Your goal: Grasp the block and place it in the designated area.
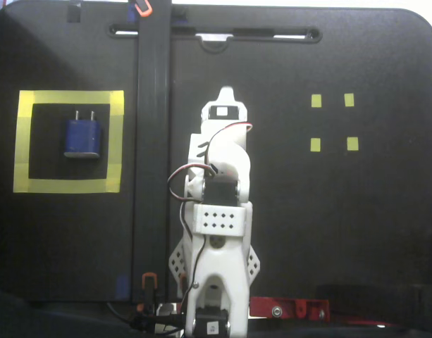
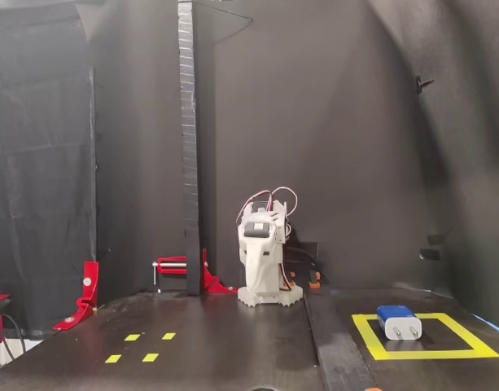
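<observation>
The dark-blue block (image 1: 82, 137) lies flat inside the designated area (image 1: 68, 97), a square of wide yellow tape at the left of a fixed view, its two prongs pointing to the far edge. In the low fixed view the block (image 2: 398, 322) sits within the tape outline (image 2: 428, 354) at the right. My gripper (image 1: 226, 92) is held out in front of the arm's base near the middle of the board, far from the block, shut and holding nothing. The white arm (image 2: 261, 252) is hunched low.
A tall black post (image 2: 186, 122) stands left of the arm, and a black strip (image 1: 152, 141) runs between arm and taped square. Small yellow markers (image 1: 316, 101) lie on the other side (image 2: 132, 337). Red clamps (image 2: 88, 285) (image 1: 289, 308) sit by the board's edges.
</observation>
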